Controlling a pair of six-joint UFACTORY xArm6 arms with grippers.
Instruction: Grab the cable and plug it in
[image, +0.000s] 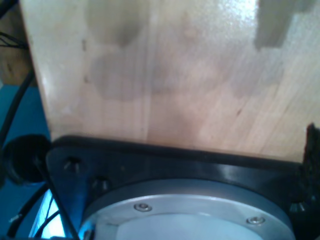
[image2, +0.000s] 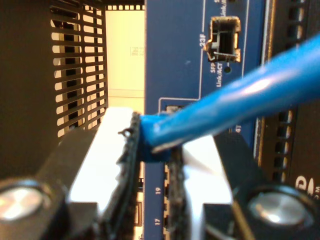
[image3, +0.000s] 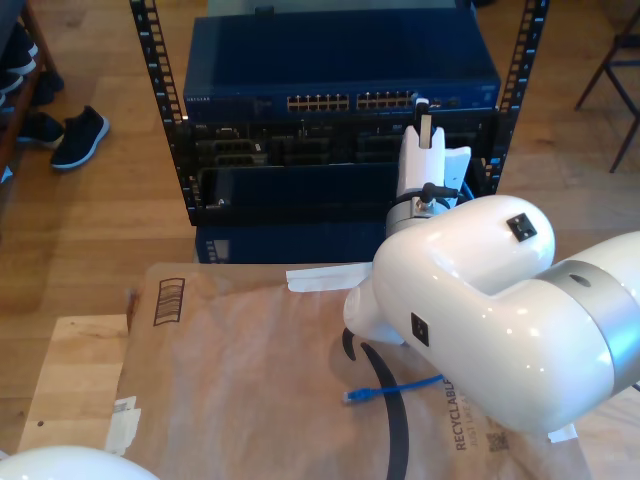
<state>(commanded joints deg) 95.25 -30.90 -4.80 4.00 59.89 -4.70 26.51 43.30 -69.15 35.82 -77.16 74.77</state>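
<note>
Cable clamped in second end effector

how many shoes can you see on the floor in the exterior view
3, all along the exterior view's left edge on the wood floor: a dark sneaker standing clear, a second dark shoe just beyond it, and a third further up. More may lie outside the frame.

A lab or workshop is shown: a rack of network boxes, a wood floor, brown paper spread out.
</note>
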